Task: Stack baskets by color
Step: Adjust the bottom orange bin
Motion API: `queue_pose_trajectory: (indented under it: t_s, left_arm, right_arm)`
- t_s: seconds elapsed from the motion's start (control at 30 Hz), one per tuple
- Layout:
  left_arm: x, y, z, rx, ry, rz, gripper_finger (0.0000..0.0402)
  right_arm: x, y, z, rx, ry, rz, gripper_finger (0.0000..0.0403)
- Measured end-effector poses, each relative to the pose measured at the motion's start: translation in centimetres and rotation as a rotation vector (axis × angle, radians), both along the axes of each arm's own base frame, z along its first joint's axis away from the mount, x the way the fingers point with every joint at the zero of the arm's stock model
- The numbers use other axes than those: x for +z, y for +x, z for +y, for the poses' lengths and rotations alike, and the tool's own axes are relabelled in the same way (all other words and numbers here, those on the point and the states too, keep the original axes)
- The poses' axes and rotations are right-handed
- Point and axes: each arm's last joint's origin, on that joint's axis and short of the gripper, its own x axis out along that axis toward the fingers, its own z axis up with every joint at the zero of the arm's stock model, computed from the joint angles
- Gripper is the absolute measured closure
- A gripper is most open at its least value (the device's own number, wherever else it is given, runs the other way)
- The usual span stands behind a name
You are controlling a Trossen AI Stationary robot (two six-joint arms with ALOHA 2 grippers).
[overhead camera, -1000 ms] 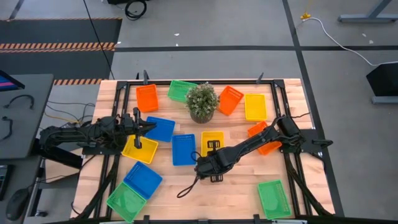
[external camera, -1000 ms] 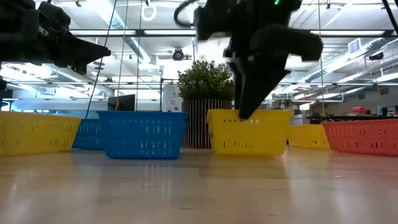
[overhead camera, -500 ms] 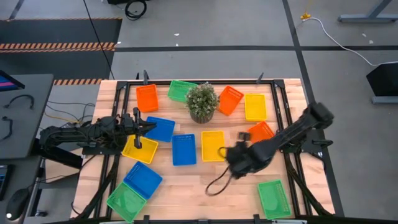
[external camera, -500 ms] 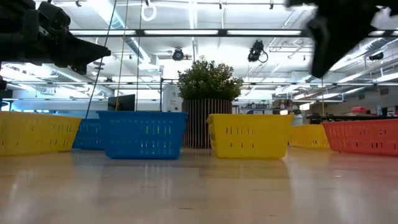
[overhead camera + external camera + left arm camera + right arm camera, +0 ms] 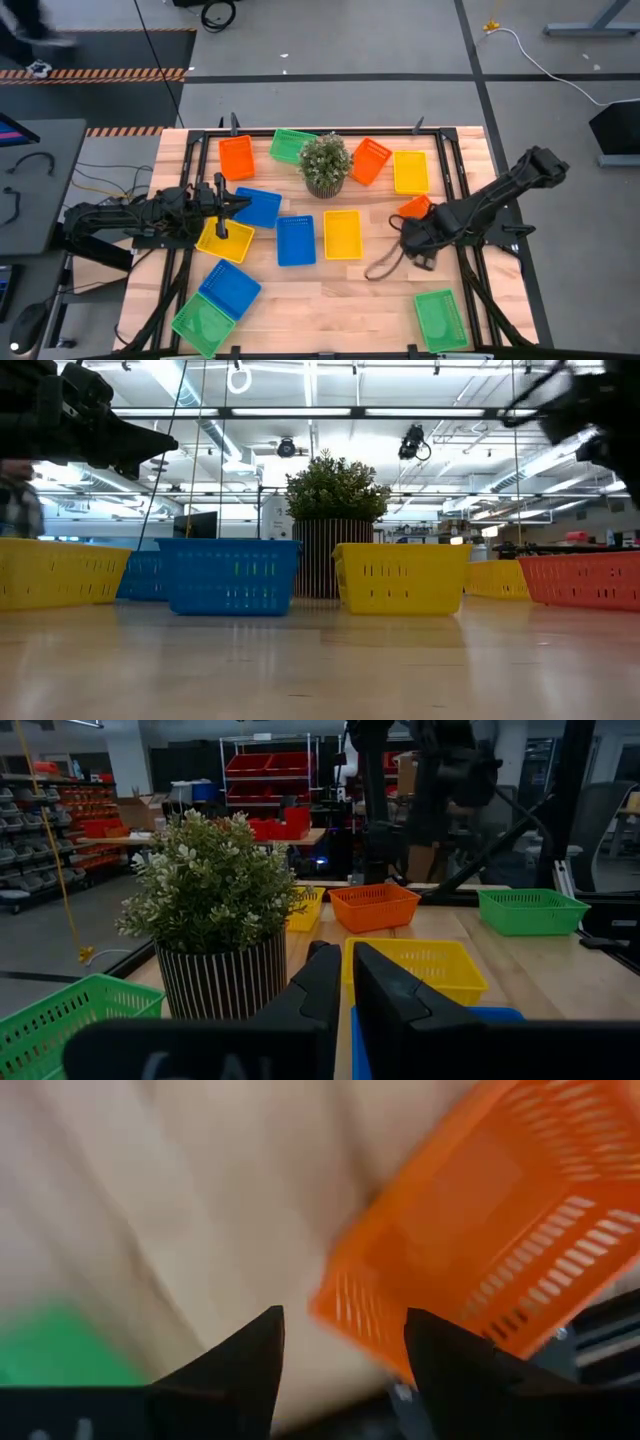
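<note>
While the right arm reaches in from the table's right side, the left arm waits at the left.

Table (image 5: 330, 290): pale wooden top carrying all the baskets, well below both sets of jaws.

Potted plant (image 5: 325, 164): beyond the left jaws and to one side, with a green basket (image 5: 291, 145) just beside it.

Right gripper (image 5: 418, 246): jaws spread apart and empty, nothing between them.

Left gripper (image 5: 243, 204): jaws close together with only a thin slit, holding nothing.

Orange basket (image 5: 414, 208): just ahead of the right jaws, tilted, partly under the right arm; in the right wrist view (image 5: 470, 1210) it lies beyond the fingertips, apart from them.

Centre yellow basket (image 5: 342, 234): lying flat, off to the side of the right jaws and clear of them.

Centre blue basket (image 5: 295, 240): beside that yellow one, between the two grippers.

Blue basket (image 5: 260, 206): directly under the left jaws' tips.

Yellow basket (image 5: 224, 240): just beside the left jaws.

Far green basket (image 5: 440, 320): well apart from the right jaws, near the table's near right corner.
</note>
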Motion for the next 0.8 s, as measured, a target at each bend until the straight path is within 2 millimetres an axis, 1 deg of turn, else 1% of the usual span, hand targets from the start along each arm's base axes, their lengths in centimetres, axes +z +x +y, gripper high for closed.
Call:
queue_pose_trajectory:
  t_s: [0.1,0.17,0.23,0.33,0.43,0.53,0.67,0.7,0.73,0.8]
  left_arm:
    - [0.0,0.0,0.0,0.000,0.000,0.000,0.0362]
    - [0.0,0.0,0.0,0.000,0.000,0.000,0.0365]
    - [0.0,0.0,0.0,0.000,0.000,-0.001,0.0367]
    - [0.0,0.0,0.0,0.000,0.000,0.002,0.0369]
    - [0.0,0.0,0.0,0.000,-0.001,0.002,0.0366]
    - [0.0,0.0,0.0,0.000,0.000,0.001,0.0362]
    - [0.0,0.0,0.0,0.000,0.000,0.001,0.0362]
    - [0.0,0.0,0.0,0.000,0.000,0.001,0.0363]
    - [0.0,0.0,0.0,0.000,0.000,0.001,0.0364]
    - [0.0,0.0,0.0,0.000,0.000,0.001,0.0367]
  right_arm:
    - [-1.4,-1.0,0.6,0.187,-0.022,0.079,0.0187]
    - [-2.6,-1.6,0.9,0.262,-0.034,0.118,0.0191]
    - [-3.9,-2.0,1.0,0.297,-0.060,0.140,0.0196]
    - [-5.5,-2.4,0.8,0.286,-0.117,0.159,0.0206]
    - [-6.3,-2.4,0.8,0.282,-0.124,0.178,0.0230]
    - [-6.5,-2.1,1.0,0.283,-0.127,0.173,0.0277]
    - [-5.8,-1.1,1.5,0.282,-0.108,0.120,0.0368]
    - [-5.4,-0.8,1.7,0.277,-0.100,0.103,0.0383]
    - [-5.0,-0.4,1.9,0.276,-0.095,0.080,0.0389]
    - [-3.7,0.6,2.3,0.259,-0.101,0.006,0.0385]
